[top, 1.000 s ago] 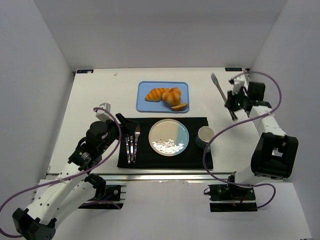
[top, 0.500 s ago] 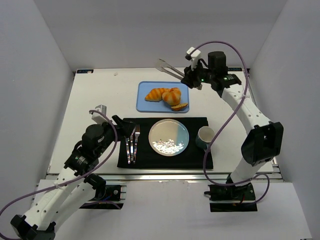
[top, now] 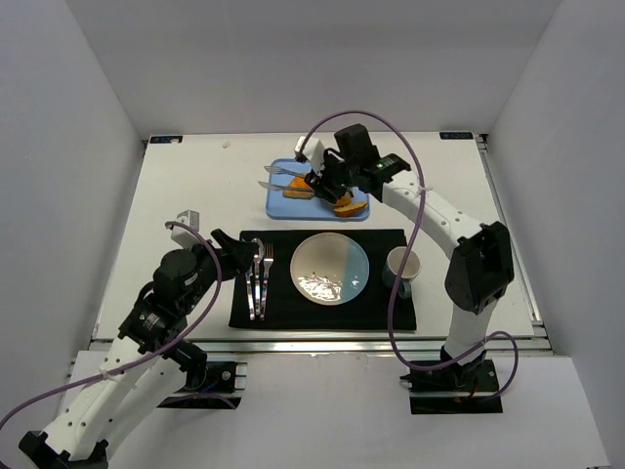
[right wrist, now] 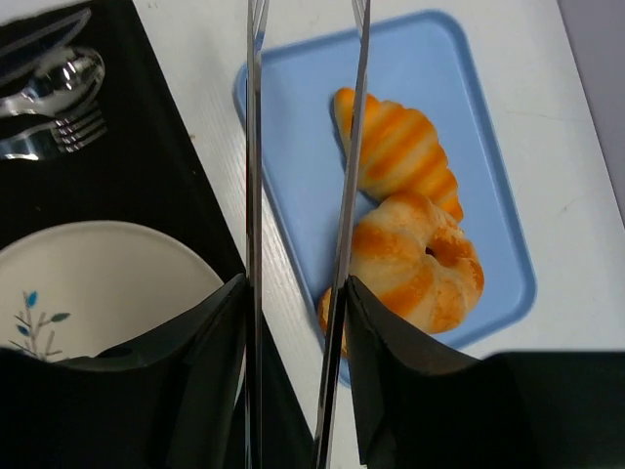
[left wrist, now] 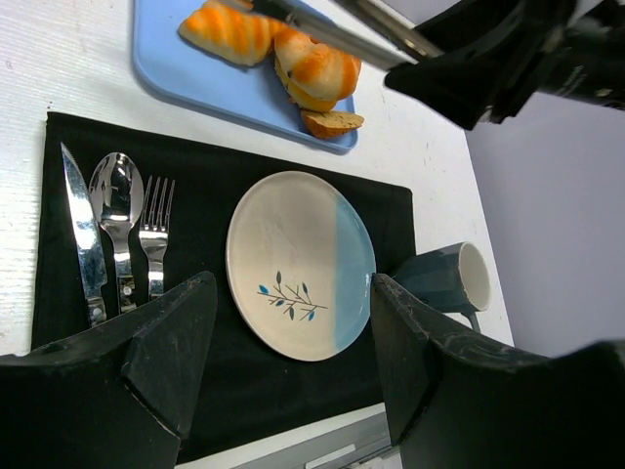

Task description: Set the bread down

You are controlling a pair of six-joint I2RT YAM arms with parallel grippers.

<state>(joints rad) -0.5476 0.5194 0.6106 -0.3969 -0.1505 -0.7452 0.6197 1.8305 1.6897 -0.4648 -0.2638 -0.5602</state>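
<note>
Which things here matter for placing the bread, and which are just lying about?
In the job: bread, tongs held in the right gripper, blue tray under the bread, probably the plate as its target.

Lying about: round bun, brown slice, knife, spoon, fork, mug, black mat.

The top external camera sits high behind the arm bases, looking down and forward over the bench (top: 195, 176). The left wrist camera is nearer, at the near left, facing away across the plate (left wrist: 293, 244) toward the tray (left wrist: 166, 73), with the left tool (left wrist: 293, 283) at its bottom edge. The right wrist camera hangs close above the tray, looking down past the right tool (right wrist: 293, 293) along the tongs (right wrist: 253, 147). All three share tray, plate and cutlery (top: 258, 278).
</note>
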